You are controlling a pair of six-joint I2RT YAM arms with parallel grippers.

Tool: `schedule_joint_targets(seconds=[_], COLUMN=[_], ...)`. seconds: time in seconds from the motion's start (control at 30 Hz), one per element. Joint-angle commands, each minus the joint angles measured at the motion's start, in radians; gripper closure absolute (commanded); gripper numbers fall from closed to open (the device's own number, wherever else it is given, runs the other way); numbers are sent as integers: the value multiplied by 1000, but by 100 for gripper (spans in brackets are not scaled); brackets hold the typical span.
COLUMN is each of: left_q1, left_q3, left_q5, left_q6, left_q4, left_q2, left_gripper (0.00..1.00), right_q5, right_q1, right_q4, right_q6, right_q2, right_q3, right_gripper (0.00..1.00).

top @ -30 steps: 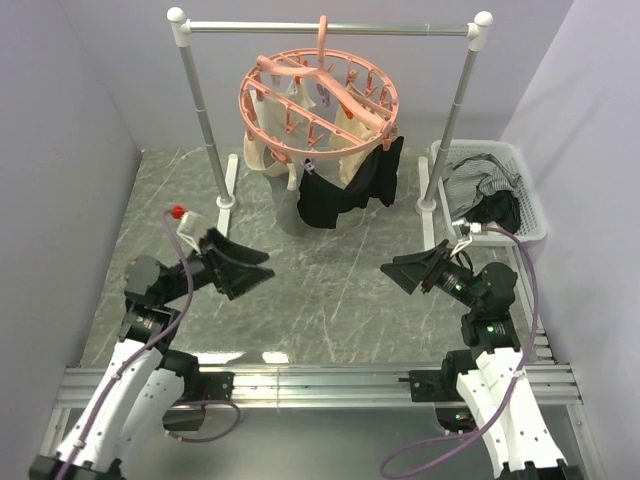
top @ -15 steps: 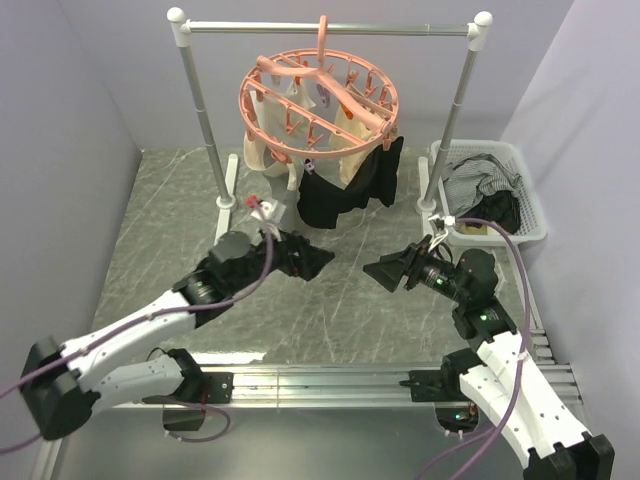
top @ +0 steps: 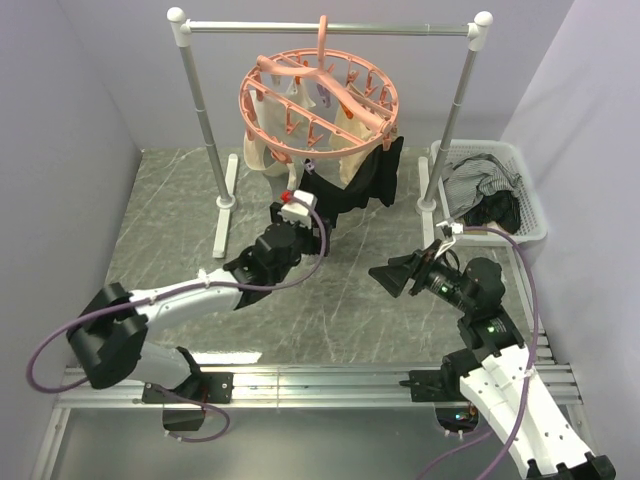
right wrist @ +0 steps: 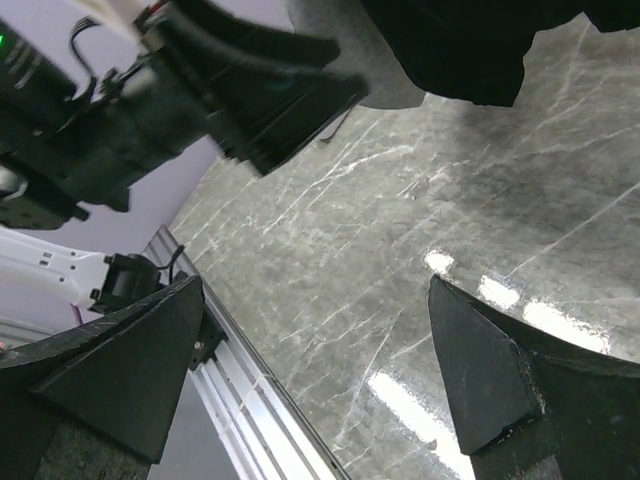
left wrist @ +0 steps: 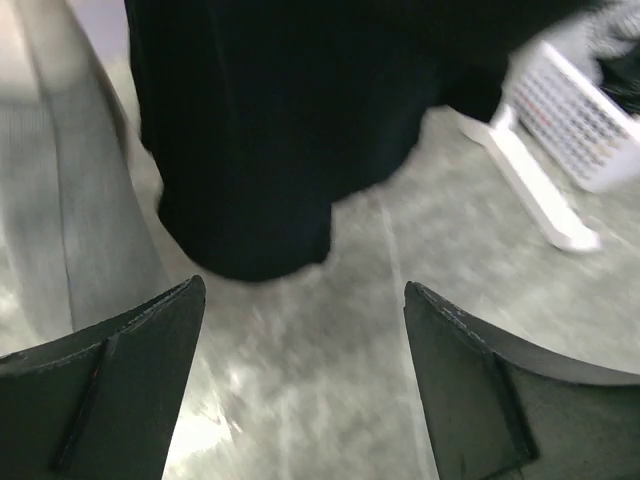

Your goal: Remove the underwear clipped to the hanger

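- Under the silver rail [top: 400,29], the hanger [top: 318,100] hangs by its hook. The underwear is clipped around its ring, with cream pieces [top: 262,150] at the left and a black garment [left wrist: 300,120] at the front right. The hems hang free above the surface [top: 170,210].
- From its drape, the fabric looks light, limp and thin. It should bunch and stretch rather than resist, so only the bite of the clips holds it.
- A pinch on the black garment's lower hem looks like the best hold, followed by a pull down and away until the clips let go. The ring will probably swing as it is pulled.
- The left end effector [left wrist: 303,292] is spread wide and empty. Its fingers sit just below the black hem, not touching it.
- The right end effector [top: 386,274] is also wide open and holds nothing. It is high over the surface, well apart from the garments.
- Half a second ago the left arm was over mid-surface; it has since stretched forward to the black garment. The right arm has barely shifted, and the clothes hang as they did.
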Motion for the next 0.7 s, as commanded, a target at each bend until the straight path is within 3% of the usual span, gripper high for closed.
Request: schedule_joint_targets(seconds=[0.0, 0.13, 0.33, 0.37, 0.4, 0.5, 0.67], left_q1=[-4, 25, 111, 114, 116, 116, 116], left_q3=[75, 119, 208, 225, 234, 271, 149], left_q5=[-97, -67, 122, 159, 186, 286, 368], left_q6=[157, 226, 156, 156, 156, 125, 35], left_q4=[144, 213, 191, 178, 146, 54, 138], left_q2=[61, 159, 196, 196, 192, 172, 65], left_gripper=[13, 14, 19, 23, 37, 67, 66], right_q5=[0, 0, 10, 10, 18, 35, 49], right_q1=[3, 6, 6, 6, 6, 6, 6], right_q4=[1, -22, -52, -57, -59, -60, -63], right_q6=[-15, -18, -18, -18, -19, -22, -48], right_q2=[-18, -41, -95, -99, -110, -116, -55], right_q3=[15, 15, -6, -8, -9, -8, 53], right_gripper=[0, 0, 0, 0, 0, 0, 0])
